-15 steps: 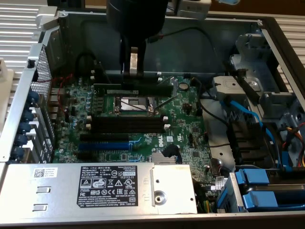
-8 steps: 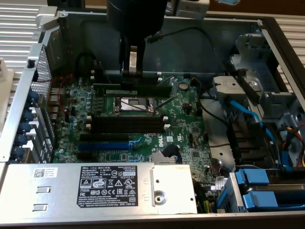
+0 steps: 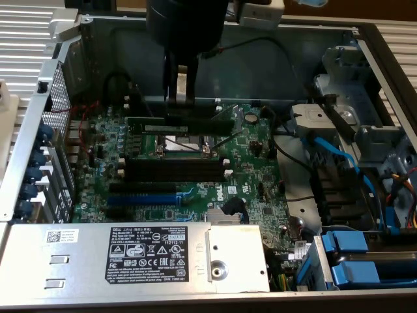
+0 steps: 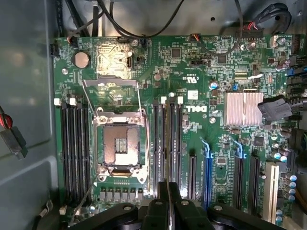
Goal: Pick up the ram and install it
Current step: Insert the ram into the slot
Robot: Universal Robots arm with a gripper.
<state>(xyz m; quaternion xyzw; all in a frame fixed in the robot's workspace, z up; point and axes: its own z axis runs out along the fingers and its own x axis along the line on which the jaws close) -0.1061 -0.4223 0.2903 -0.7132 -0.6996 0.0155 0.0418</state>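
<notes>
Over the open PC case (image 3: 365,39), my end effector (image 3: 180,104) hangs down from the far side above the motherboard (image 3: 260,176). Fingers are pinched nearly together on the ram (image 3: 156,122), gripping its top edge about mid-length. The ram is off the board, level, long side running across the exterior view and parallel to the black slots (image 3: 176,168). From the exterior view it is held above the slots on the near side of the CPU socket (image 3: 187,143). Whether its lower edge touches anything I can't tell.

Wrist view: end effector (image 4: 168,191) tips are closed up tight. They line up with the black slots (image 4: 168,139) that sit between the CPU socket (image 4: 117,143) and the Dell logo (image 4: 199,108). Those slots look unfilled, white clips at the ends. The ram itself I can't make out between the fingers.

Blue slot (image 3: 140,199) lies nearer the camera than the black ones. Power supply (image 3: 130,251) with its label is along the near edge.
</notes>
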